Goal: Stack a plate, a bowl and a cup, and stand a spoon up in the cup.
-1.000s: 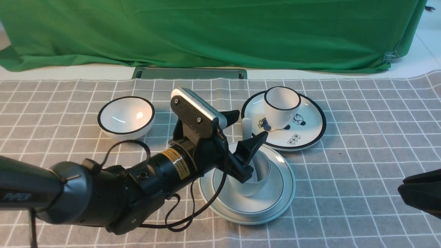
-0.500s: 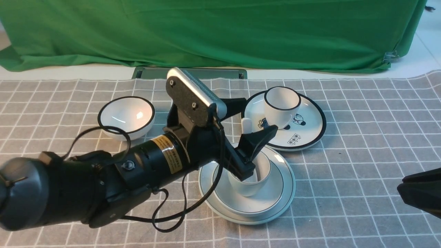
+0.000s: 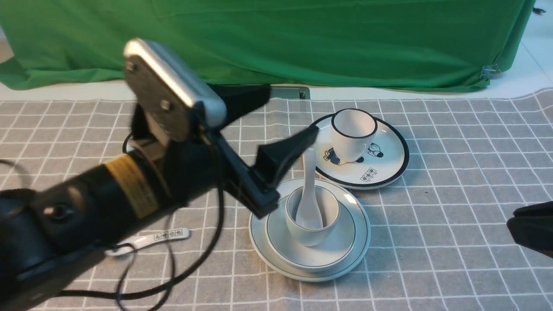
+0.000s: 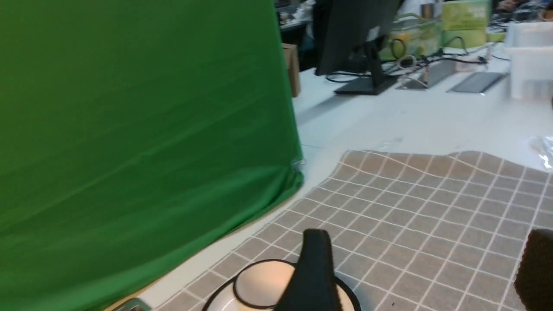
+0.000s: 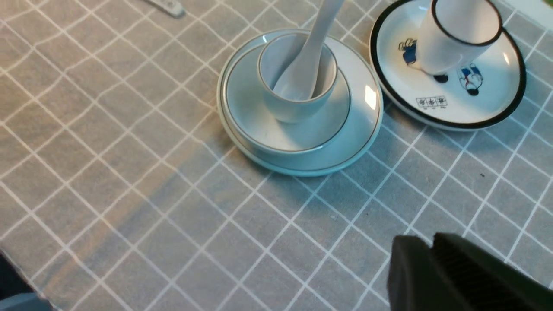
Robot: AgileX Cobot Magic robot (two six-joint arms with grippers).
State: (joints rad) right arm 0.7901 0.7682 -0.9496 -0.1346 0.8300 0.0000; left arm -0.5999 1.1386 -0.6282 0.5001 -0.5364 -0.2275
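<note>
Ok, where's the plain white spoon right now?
Front view, centre: the spoon stands in the cup on the stacked bowl and plate, just in front of the cartoon plate.

A lab-like office is being shown: a green backdrop cloth [image 3: 302,39] is being hung behind a white worktop [image 3: 86,90] being covered by a grey checked cloth [image 3: 453,216], and a monitor [image 4: 350,34], cables [image 4: 402,65] and a plastic box [image 4: 529,60] are being kept beyond it

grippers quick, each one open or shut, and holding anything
Left gripper: open, holding nothing; the spoon stands free in the cup.
Right gripper: shut, holding nothing.
</note>
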